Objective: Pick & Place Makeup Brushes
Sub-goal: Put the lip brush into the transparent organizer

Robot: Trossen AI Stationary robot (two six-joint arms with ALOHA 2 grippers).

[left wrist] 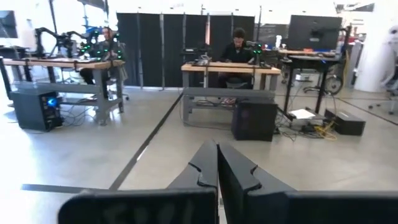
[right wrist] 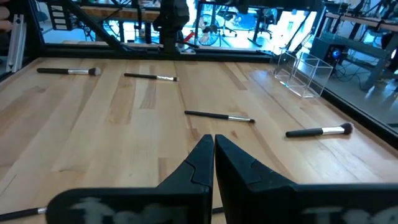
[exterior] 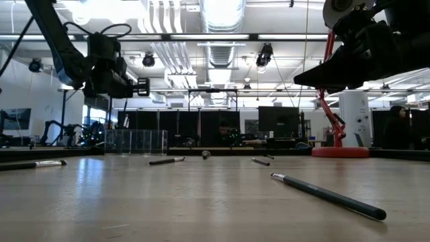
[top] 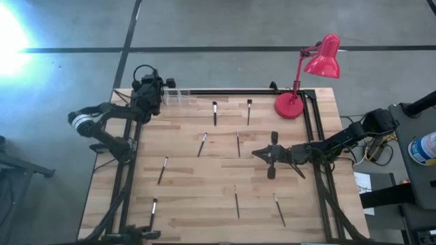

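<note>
Several makeup brushes lie flat and scattered on the wooden table: one (top: 214, 112) and another (top: 248, 111) near the far edge, others at mid-table (top: 202, 144) (top: 238, 143), more toward the near edge (top: 162, 170) (top: 236, 202) (top: 279, 209). The right wrist view shows brushes (right wrist: 219, 116) (right wrist: 318, 131) ahead of the fingers. My right gripper (top: 256, 154) (right wrist: 213, 146) hovers shut and empty above mid-table, pointing left. My left gripper (top: 146, 80) (left wrist: 216, 168) is shut and empty, raised at the far left corner beside a clear container (top: 174, 95), pointing out past the far edge.
A red desk lamp (top: 320, 58) stands with its base (top: 289, 105) in the far right corner. The clear container (exterior: 134, 141) (right wrist: 301, 71) sits at the far edge. Black frame rails (top: 320, 170) run along the table's sides. A person (left wrist: 238, 46) sits at a bench beyond.
</note>
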